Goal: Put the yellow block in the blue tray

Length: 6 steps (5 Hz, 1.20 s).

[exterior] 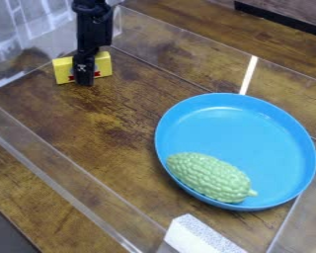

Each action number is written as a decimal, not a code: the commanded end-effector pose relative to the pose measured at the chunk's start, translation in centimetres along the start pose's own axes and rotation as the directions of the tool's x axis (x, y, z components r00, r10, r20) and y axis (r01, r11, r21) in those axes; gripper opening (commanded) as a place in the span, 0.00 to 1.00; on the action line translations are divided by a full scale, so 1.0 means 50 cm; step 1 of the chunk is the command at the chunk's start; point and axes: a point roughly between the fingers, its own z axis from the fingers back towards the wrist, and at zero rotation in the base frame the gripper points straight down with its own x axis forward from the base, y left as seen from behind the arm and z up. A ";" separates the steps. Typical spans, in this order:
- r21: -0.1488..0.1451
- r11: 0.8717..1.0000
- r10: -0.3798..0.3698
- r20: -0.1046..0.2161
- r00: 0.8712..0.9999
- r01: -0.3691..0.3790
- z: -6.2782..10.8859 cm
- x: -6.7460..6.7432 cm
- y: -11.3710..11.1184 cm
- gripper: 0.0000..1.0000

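The yellow block (104,63) lies on the wooden table at the far left. My black gripper (83,71) hangs straight down over its middle, closed on the block, with the fingertips at block height and covering the centre of the block. Yellow shows on both sides of the fingers. The blue tray (253,124) sits at the right, well apart from the gripper.
A green bumpy gourd (211,176) lies inside the tray near its front rim. A white object (200,237) pokes in at the bottom edge. A transparent sheet with a raised edge (68,188) crosses the front left of the table.
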 end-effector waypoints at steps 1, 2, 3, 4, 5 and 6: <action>0.016 1.000 0.025 0.010 1.000 -0.025 0.008 -0.019 0.013 0.00; 0.015 0.999 0.040 0.016 0.999 -0.040 0.011 -0.023 0.012 0.00; 0.013 0.998 0.058 0.019 0.998 -0.058 0.023 -0.030 0.007 0.00; 0.011 0.997 0.076 0.021 0.997 -0.076 0.036 -0.036 0.002 0.00; 0.006 0.995 0.095 0.022 0.995 -0.095 0.051 -0.043 -0.003 0.00; 0.005 0.993 0.118 0.023 0.993 -0.118 0.070 -0.051 -0.007 0.00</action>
